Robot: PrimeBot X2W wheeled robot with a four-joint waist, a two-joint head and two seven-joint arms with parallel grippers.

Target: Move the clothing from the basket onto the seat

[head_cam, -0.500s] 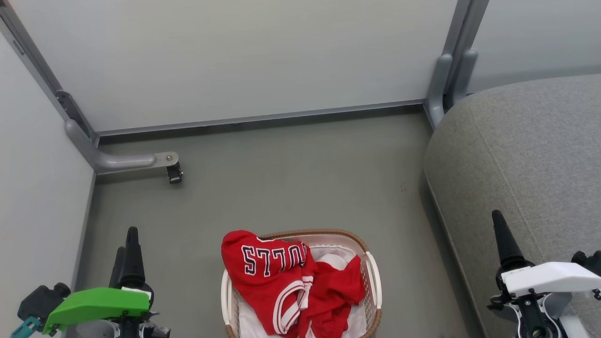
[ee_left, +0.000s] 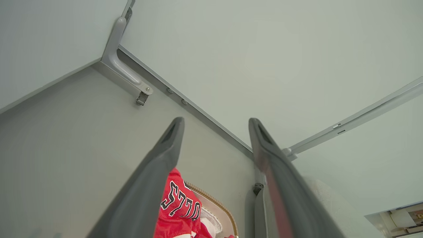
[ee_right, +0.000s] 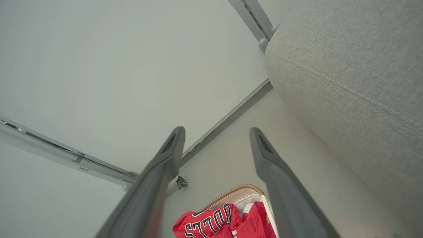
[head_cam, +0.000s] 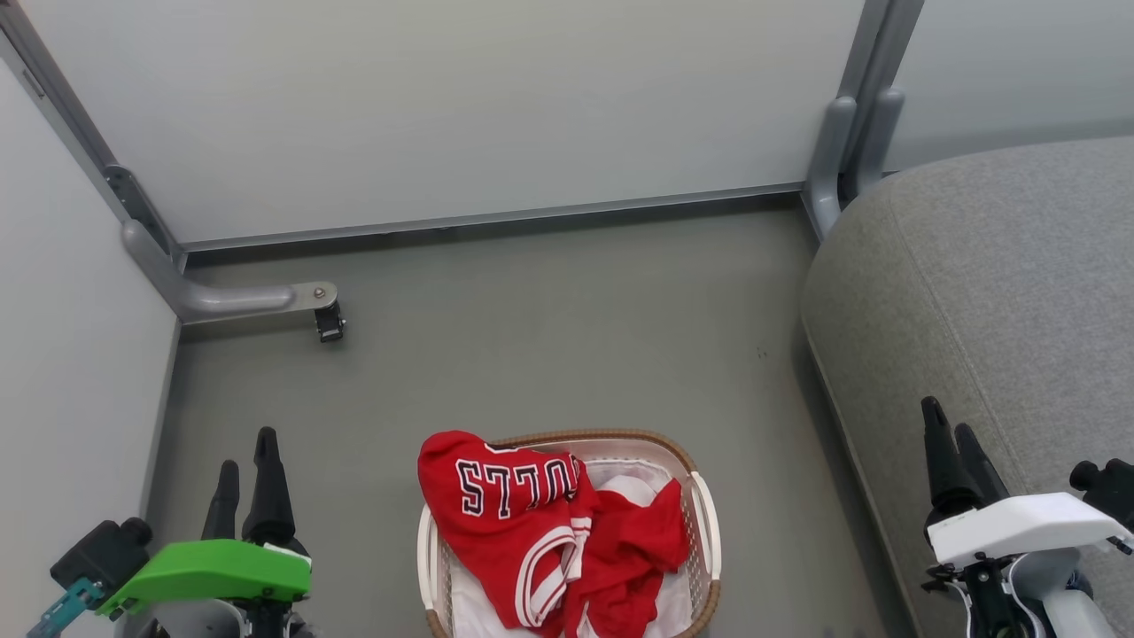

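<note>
L gripper (head_cam: 246, 450): lower left, upright, fingers spread, empty.
R gripper (head_cam: 945, 415): lower right by seat (head_cam: 1001, 292), fingers spread, empty.
Basket (head_cam: 620, 438): bottom ctr; clothing (head_cam: 523, 523) inside, draped over rim.

Likely lab mock-up: pale partition panels (head_cam: 443, 115) on castered metal frame (head_cam: 221, 303), grey couch (head_cam: 1001, 292).

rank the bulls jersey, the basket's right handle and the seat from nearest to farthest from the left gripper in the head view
From the left gripper, in the head view:
1. jersey: draped over the left rim of the basket, the side facing that gripper.
2. right handle: on the basket's opposite side.
3. seat: far right, beyond the basket.
</note>
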